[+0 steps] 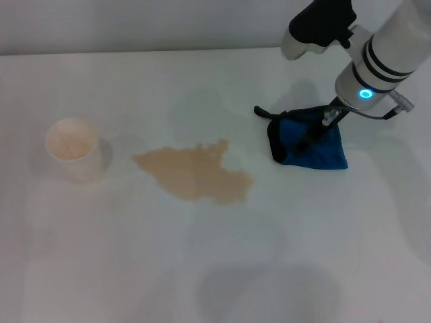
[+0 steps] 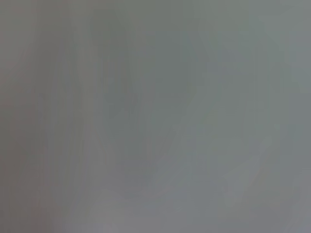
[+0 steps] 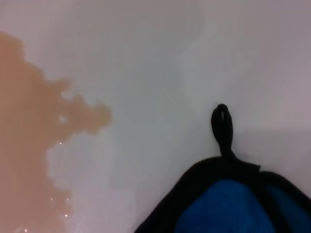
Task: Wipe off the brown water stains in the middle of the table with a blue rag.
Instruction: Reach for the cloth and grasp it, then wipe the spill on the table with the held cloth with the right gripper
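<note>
my right claw (image 1: 314,133) is down on the blue rag (image 1: 316,148), its dark fingers pressing into the cloth; i cannot tell how far they are parted. the rag lies bunched on the white counter (image 1: 215,269), its black loop (image 3: 221,127) pointing away. the brown water stains (image 1: 195,173) lie just beside the rag, apart from it. a paper cup (image 1: 71,148) stands beyond the stains.
</note>
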